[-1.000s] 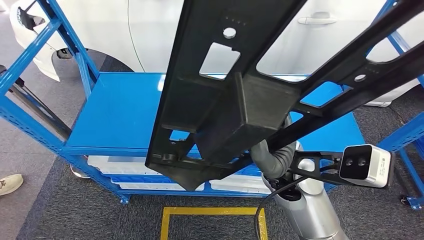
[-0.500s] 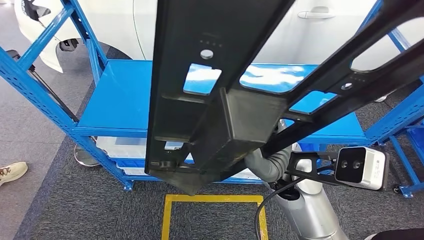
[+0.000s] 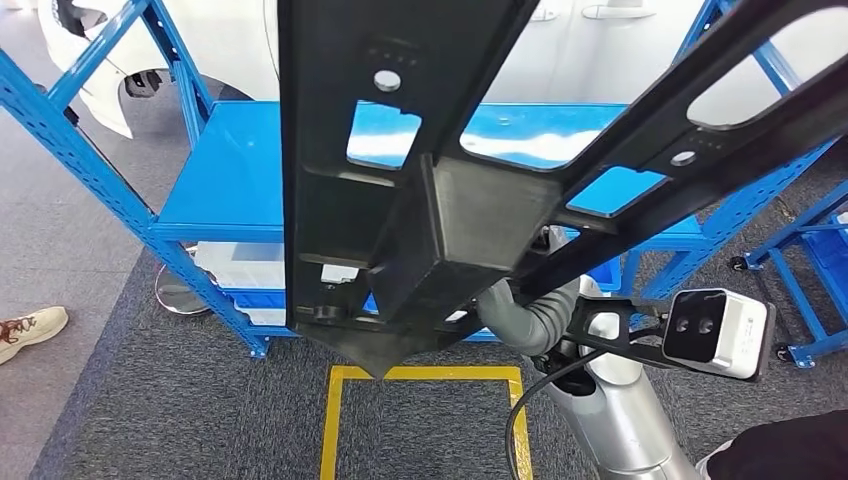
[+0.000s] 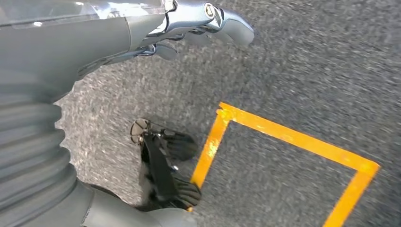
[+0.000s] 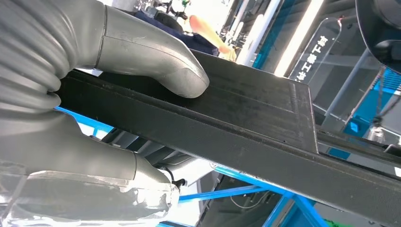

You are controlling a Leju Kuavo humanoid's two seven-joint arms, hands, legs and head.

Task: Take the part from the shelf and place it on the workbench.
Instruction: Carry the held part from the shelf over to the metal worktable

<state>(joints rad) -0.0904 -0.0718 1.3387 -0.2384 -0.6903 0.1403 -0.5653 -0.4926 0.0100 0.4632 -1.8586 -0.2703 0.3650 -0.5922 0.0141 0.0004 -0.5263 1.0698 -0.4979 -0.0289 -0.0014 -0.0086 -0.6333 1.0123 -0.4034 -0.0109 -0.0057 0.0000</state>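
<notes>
Overhead, right hand [image 5: 118, 94] grips the flat black part [image 3: 420, 200] with cut-out windows; left hand [image 4: 189, 23] holds nothing

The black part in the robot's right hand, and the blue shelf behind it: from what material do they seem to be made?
The black part looks like moulded plastic with a matte, finely grained finish: ribs, cut-out windows and a dull surface under the right hand. The blue shelf appears to be painted or powder-coated steel: glossy reflections on its deck and perforated uprights.
</notes>
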